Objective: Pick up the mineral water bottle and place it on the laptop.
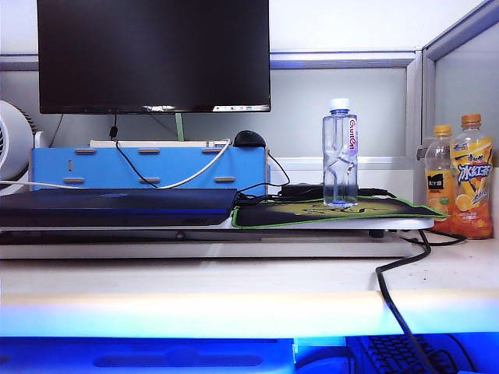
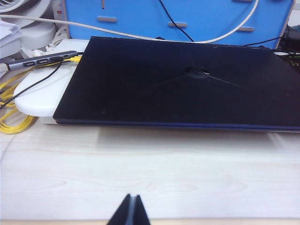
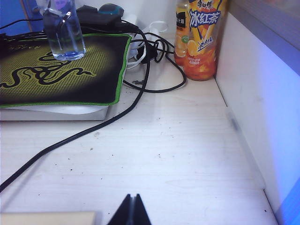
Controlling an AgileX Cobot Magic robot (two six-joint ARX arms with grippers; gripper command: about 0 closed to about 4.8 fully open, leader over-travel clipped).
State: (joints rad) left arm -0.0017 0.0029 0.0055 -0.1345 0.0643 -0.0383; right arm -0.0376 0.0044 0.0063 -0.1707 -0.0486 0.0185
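The mineral water bottle stands upright on the green-edged mouse mat, clear with a white cap; its lower part shows in the right wrist view. The laptop lies closed and flat to the left of the mat, a dark slab filling the left wrist view. My left gripper is shut and empty over the pale desk, well short of the laptop's near edge. My right gripper is shut and empty over bare desk, far from the bottle. Neither gripper shows in the exterior view.
A black monitor hangs behind above a blue box. Two orange-capped juice bottles stand at the right by the partition wall. A black cable trails across the desk. Yellow cable and a USB hub lie left of the laptop.
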